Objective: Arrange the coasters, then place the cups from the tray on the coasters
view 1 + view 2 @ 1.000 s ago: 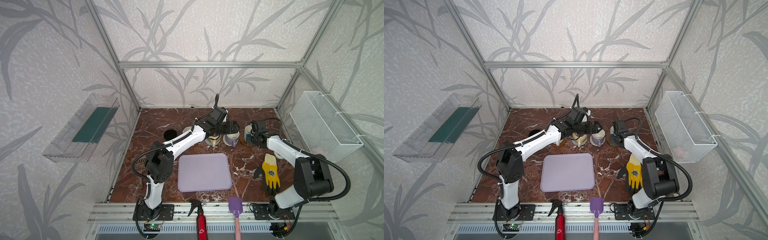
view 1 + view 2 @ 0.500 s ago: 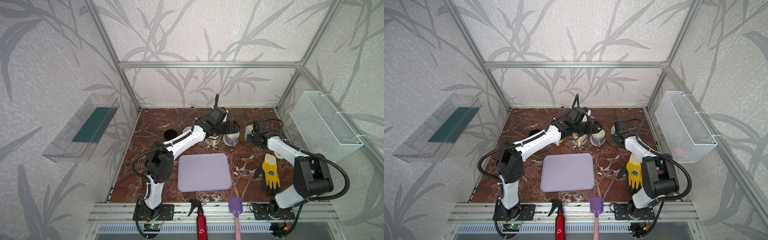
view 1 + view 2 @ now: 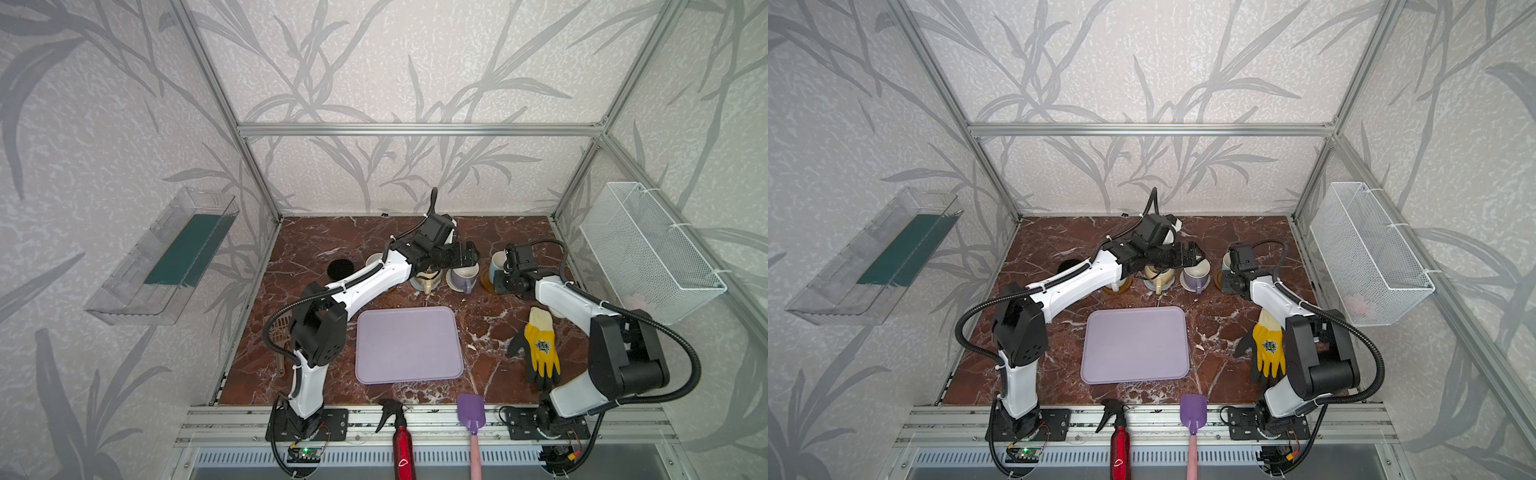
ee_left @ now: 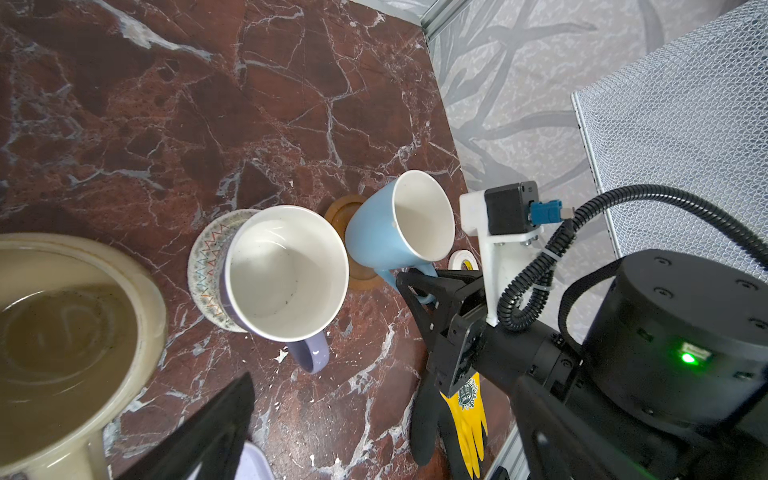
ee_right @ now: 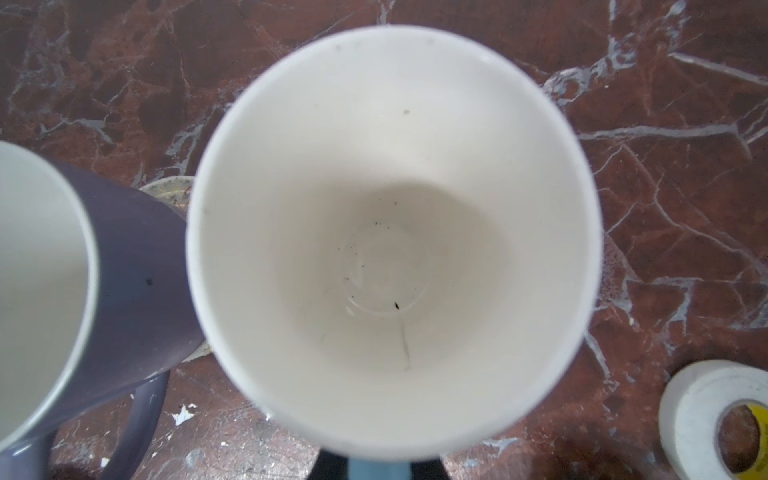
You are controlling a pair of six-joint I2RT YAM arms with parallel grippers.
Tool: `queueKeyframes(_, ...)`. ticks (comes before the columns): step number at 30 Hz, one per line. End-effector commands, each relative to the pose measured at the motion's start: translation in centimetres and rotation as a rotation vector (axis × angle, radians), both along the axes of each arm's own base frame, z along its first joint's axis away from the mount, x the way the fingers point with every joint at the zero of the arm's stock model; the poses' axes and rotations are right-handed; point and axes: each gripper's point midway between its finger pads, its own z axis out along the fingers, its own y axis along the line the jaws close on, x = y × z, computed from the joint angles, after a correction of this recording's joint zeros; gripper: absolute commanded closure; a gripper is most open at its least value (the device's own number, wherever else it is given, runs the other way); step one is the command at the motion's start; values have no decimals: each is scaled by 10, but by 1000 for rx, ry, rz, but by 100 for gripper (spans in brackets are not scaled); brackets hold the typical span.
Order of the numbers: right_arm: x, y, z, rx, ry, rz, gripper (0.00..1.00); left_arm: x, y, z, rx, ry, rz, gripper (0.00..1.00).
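Right end effector (image 4: 417, 286) pinched on handle of blue mug (image 4: 374, 237). Mug stands over brown coaster (image 4: 338, 212) at back right of desk (image 3: 316, 249). Left end effector (image 3: 465, 255) spread wide above purple mug. Left arm stretched across middle, right arm folded low. Purple mug (image 4: 286, 270) on patterned coaster (image 4: 205, 266); tray (image 3: 409, 345) lies nearer front. Left wrist view shows us the pinch. Right wrist view gives us blue mug's white inside, plus tape roll (image 5: 715, 419).
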Motion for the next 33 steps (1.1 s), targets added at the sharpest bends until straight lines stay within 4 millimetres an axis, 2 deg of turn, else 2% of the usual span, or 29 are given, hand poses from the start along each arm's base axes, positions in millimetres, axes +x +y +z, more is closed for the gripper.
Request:
queueKeyframes(1, -6, -1, 4, 7, 7, -6, 87, -1, 3, 16, -28, -22, 0, 1)
queueKeyframes(3, -7, -2, 4, 5, 6, -9, 83, -1, 4, 15, -26, -21, 3, 1)
queueKeyframes(6, -8, -3, 1, 6, 16, -21, 68, -2, 1, 13, -34, -12, -6, 1)
queueKeyframes(15, -9, -4, 6, 7, 5, -26, 62, -1, 5, 14, -38, -12, 3, 2)
queueKeyframes(18, -10, -4, 11, 13, -9, -36, 47, -2, 7, 14, -42, -13, 6, 2)
queueKeyframes(21, -15, -2, 23, 39, -44, -31, 41, -3, 14, 17, -48, -13, 17, 2)
queueKeyframes(24, -23, -2, 37, 53, -68, -29, 37, -3, 29, 25, -82, -27, 53, 2)
queueKeyframes(25, -27, -2, 43, 58, -77, -29, 29, -4, 37, 29, -94, -37, 67, 2)
queueKeyframes(26, -31, -2, 47, 65, -80, -33, 1, -5, 44, 33, -101, -46, 81, 2)
queueKeyframes(28, -38, 1, 55, 94, -82, -30, 1, -8, 61, 36, -96, -61, 100, 2)
queueKeyframes(33, -57, 6, 75, 136, -117, 6, 1, -14, 125, 29, -76, -57, 225, 2)
